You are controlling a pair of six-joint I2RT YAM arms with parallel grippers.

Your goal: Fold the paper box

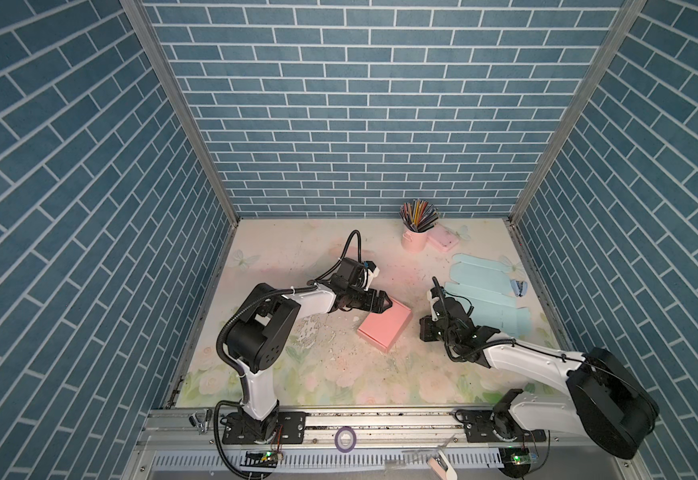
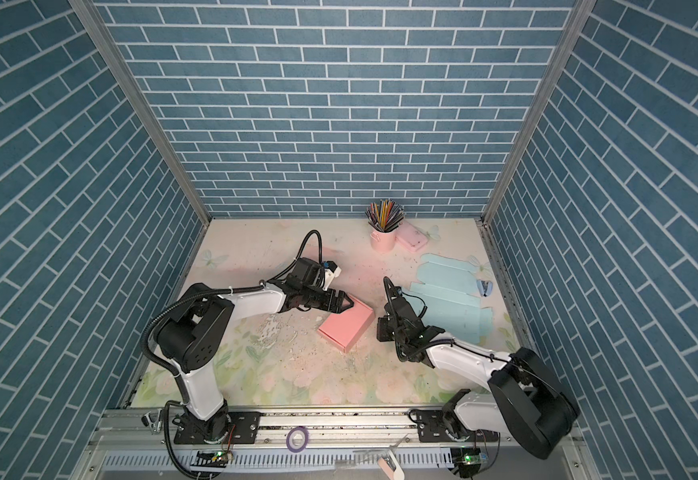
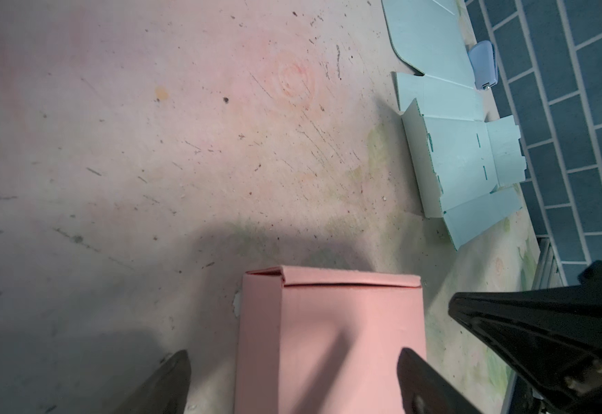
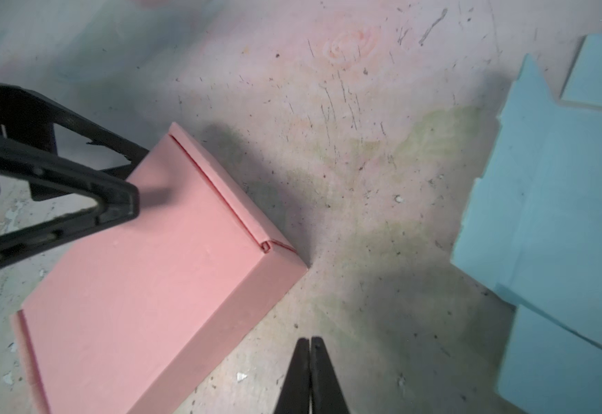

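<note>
Right gripper (image 4: 310, 340) is hovering closed, empty; left gripper (image 1: 388, 302) is gaping over pink box (image 1: 384, 328), gripping nothing (light, crushable card; pinch edges).

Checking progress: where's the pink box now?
In both top views the pink box lies mid-table, at the open left hand's tips, left of the blue sheet.
</note>
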